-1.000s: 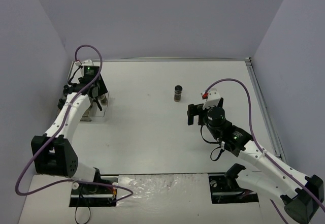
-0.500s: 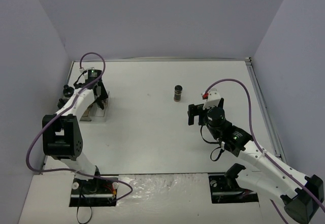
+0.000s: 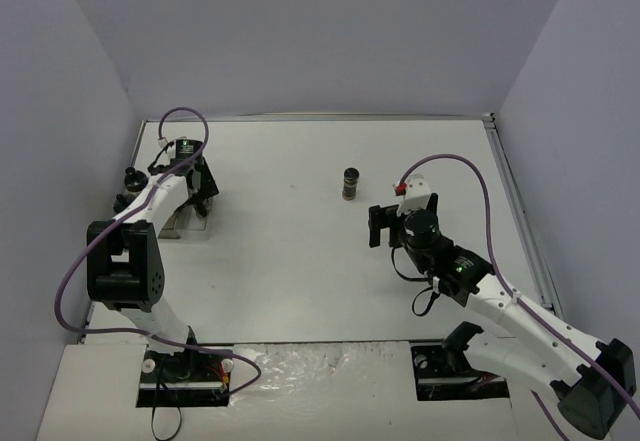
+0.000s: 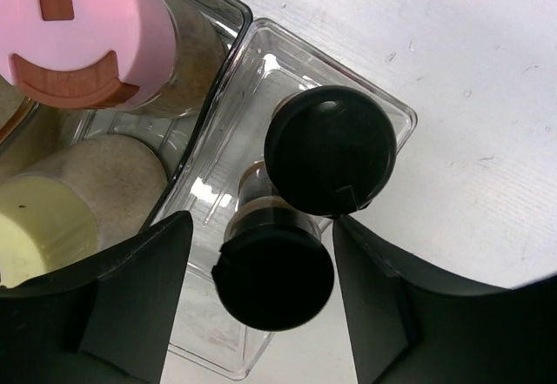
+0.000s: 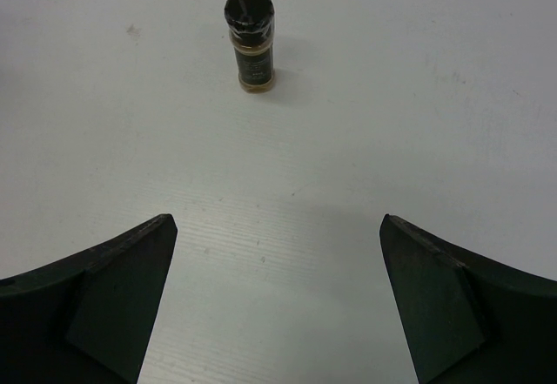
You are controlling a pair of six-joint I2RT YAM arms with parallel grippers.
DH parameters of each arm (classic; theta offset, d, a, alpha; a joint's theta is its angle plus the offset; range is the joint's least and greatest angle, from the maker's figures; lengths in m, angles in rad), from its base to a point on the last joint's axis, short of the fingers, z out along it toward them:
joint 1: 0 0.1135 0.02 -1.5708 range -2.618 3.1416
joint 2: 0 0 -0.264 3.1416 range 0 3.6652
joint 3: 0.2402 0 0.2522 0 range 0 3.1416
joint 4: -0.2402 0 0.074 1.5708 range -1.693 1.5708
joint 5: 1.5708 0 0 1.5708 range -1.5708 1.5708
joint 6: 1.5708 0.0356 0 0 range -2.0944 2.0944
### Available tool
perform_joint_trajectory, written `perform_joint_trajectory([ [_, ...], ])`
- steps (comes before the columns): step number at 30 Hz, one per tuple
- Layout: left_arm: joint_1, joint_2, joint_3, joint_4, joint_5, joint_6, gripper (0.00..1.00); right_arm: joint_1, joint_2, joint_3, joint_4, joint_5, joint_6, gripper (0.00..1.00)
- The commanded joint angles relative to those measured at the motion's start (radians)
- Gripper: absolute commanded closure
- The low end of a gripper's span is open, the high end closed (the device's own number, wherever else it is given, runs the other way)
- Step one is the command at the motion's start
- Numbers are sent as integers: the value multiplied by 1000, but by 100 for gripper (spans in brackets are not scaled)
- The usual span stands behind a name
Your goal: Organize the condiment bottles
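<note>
More than five condiment bottles can be counted. More than four stand in the clear tray (image 4: 209, 184) at the left side of the tabletop (image 5: 392, 97), and one stands alone.

In the left wrist view, one compartment holds the pink-capped jar (image 4: 74, 40) and the pale-yellow-capped jar (image 4: 39, 227), both with tan contents. The neighbouring compartment holds two black-capped jars, the farther one (image 4: 331, 149) and the nearer one (image 4: 274, 278), close together in a line. Seen from straight above, their caps hide most of what they contain. The pink cap is cut off by the top edge of the frame, and the yellow one by the frame edge and a finger.

The left fingers (image 4: 130, 306) are spread wide and grasp nothing. They sit on either side of the nearer black cap, with a gap showing on each side.

In the top view, the left arm covers most of the tray, so the jars there cannot be counted from above.

The lone black-capped jar (image 5: 249, 40) stands upright on bare tabletop near the middle, and it also shows from above (image 3: 350, 183). It has a dark label, and its contents are hard to make out.

The right fingers (image 5: 104, 297) are also released and spread apart. They point toward that jar and sit well short of it.
</note>
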Motion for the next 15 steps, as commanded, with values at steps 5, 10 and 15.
perform_joint_trajectory([
  [5,7,-28,56,-20,-4,-14,22,-17,100,53,109,-12,1,0],
  [10,5,-112,92,-97,47,-14,12,-44,200,111,156,-40,-25,0],
  [15,-4,-264,94,-137,149,43,6,-145,384,201,212,-139,-54,1],
])
